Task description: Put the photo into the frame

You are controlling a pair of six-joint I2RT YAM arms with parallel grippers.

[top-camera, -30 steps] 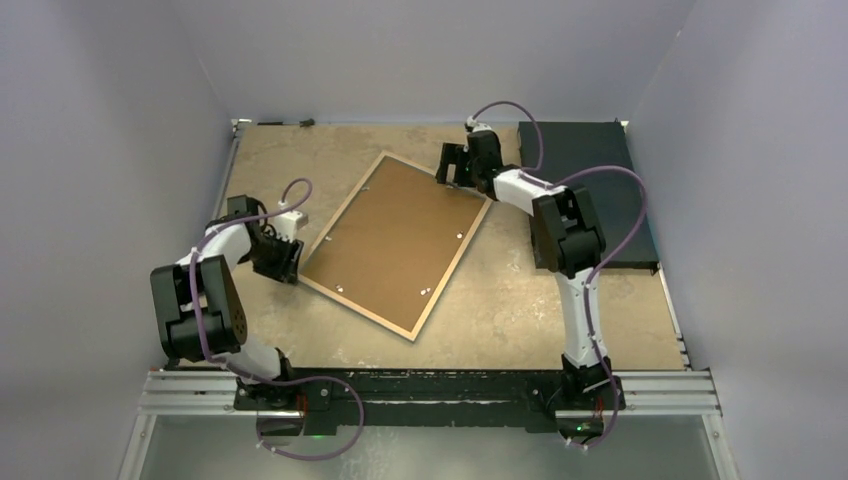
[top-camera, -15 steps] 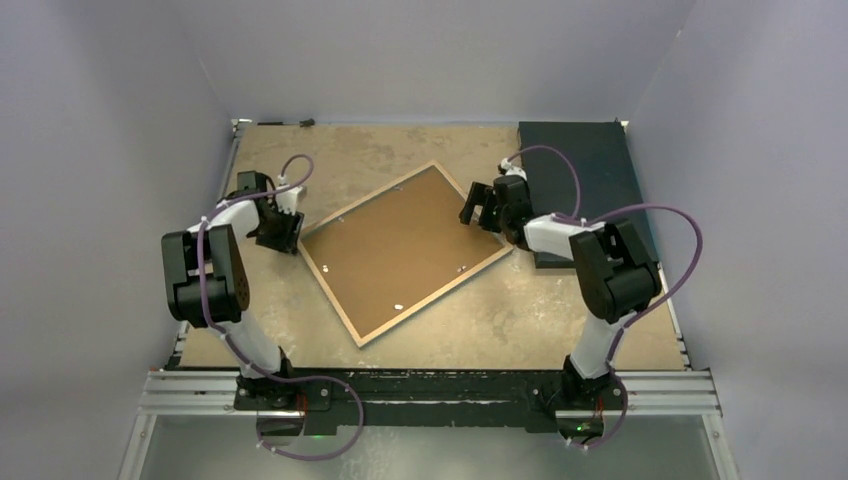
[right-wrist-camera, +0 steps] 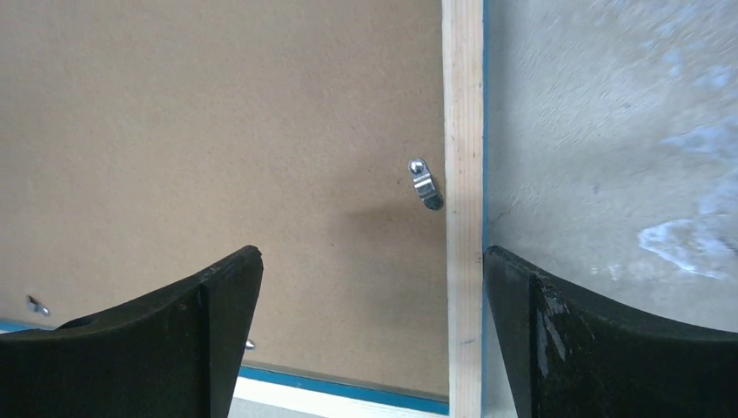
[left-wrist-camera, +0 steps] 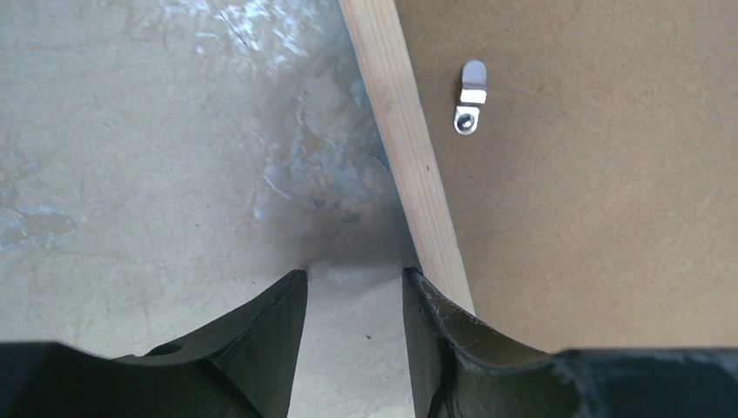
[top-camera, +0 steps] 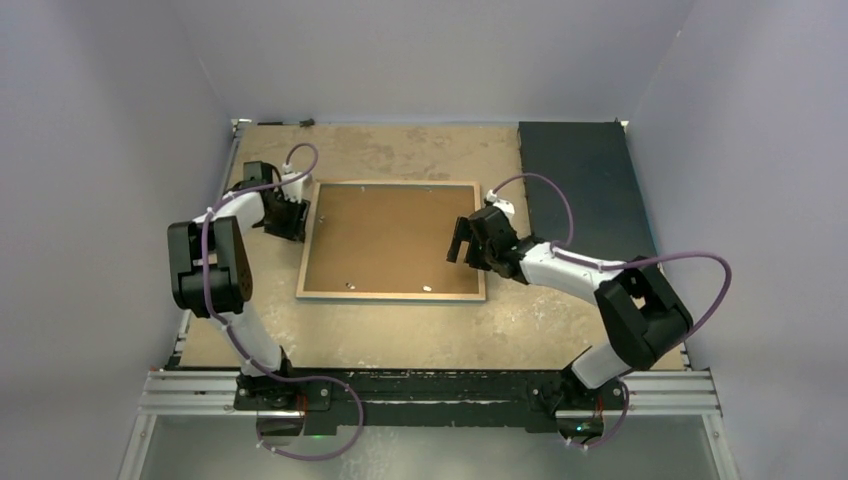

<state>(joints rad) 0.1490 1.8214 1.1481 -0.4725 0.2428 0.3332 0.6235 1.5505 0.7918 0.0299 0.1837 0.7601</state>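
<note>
Frame [top-camera: 390, 295] lies face down, square on the tabletop [top-camera: 420, 150], backing board [top-camera: 390, 235] seated in it, likely rear-up for loading. Left end effector [left-wrist-camera: 352, 274] half open, empty, just beside the left rim. Right end effector [right-wrist-camera: 372, 254] wide open, empty, straddling the right rim. Photo not in view.

Mottled tan tabletop [top-camera: 400, 330]; dark rectangular mat [top-camera: 590, 170] lying flat at its far right corner; brown backing board [top-camera: 390, 235] flat at centre, small metal clips [left-wrist-camera: 471, 109] near its edges.
</note>
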